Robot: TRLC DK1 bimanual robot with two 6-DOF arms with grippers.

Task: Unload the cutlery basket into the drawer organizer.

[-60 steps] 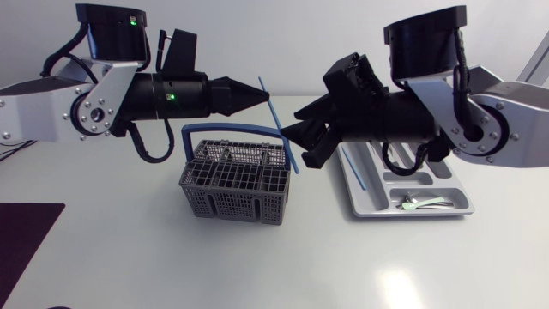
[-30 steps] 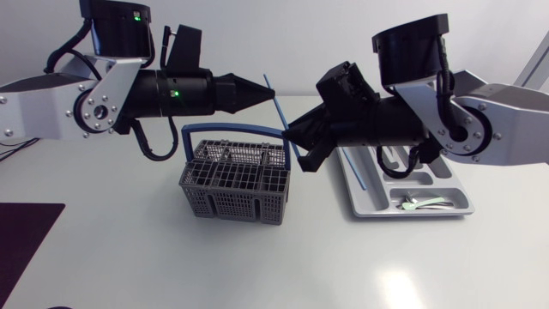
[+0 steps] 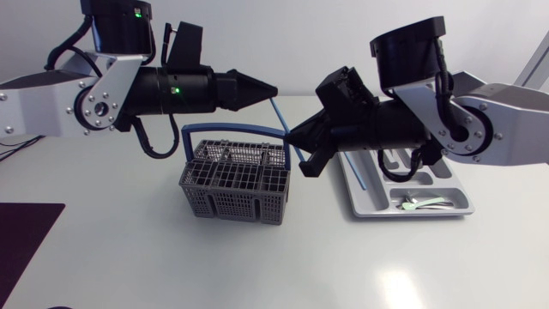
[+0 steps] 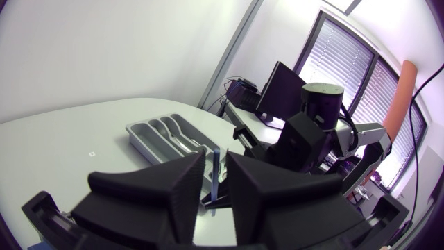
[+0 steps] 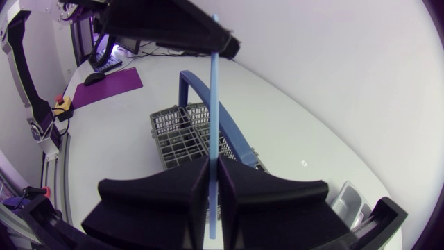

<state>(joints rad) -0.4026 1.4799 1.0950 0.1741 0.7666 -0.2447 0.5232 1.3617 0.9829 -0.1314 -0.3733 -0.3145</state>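
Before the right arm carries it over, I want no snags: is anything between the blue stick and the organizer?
Nothing lies between the blue stick and organizer, but the left hand's open fingers are still around its upper end.

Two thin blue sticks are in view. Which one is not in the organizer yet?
The raised stick, gripped by the right hand near the basket. The other stick lies flat in the organizer.

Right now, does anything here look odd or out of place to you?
One thing: a thin blue stick hangs slanted in mid-air above the cutlery basket, pinched by the right gripper, with the left gripper open around it. Nothing looks spilled.
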